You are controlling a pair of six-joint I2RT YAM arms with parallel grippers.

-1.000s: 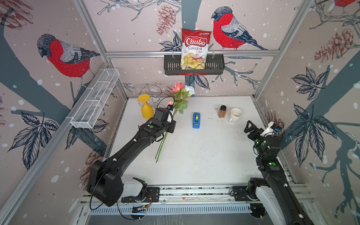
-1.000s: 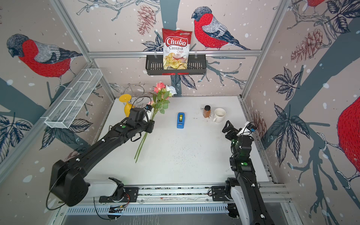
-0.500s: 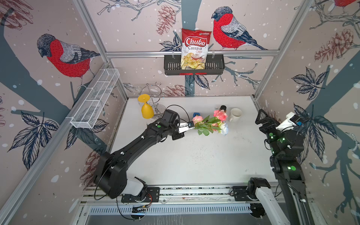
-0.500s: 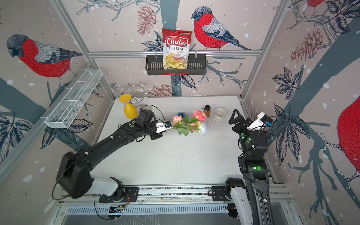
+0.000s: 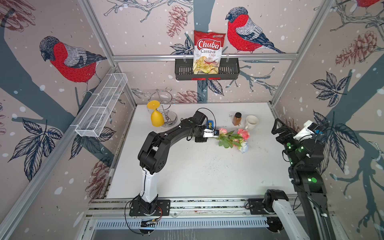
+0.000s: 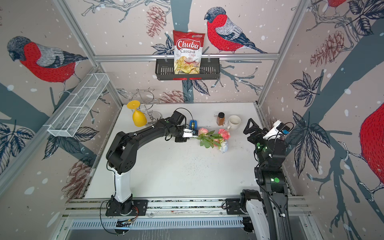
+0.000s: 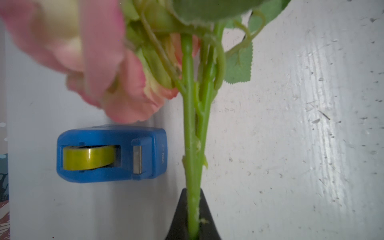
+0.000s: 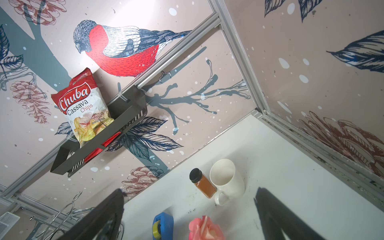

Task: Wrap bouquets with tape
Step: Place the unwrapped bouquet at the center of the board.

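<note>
While the left gripper [image 7: 192, 209] is pressing its black fingers [image 7: 178, 218] tight on the green stems, it is pinching the bouquet [image 5: 232, 138] high up, just below the blooms, close to where the stems bunch together. The flowers are pointing away from that arm, toward the right side of the table [image 5: 207, 170], with pink blooms and one white bloom fanning out past the leaves. Whether the blooms are touching the table is unclear. The tape [image 7: 110, 153] is sitting on the table just beside the held stems, its yellowish roll showing inside the blue dispenser. A brown jar [image 5: 236, 118] and a white mug [image 5: 251, 122] are standing close together near the blooms. The right gripper [image 5: 275, 126] is hanging by the right wall with its fingers spread wide, gripping nothing, well apart from the flowers.
</note>
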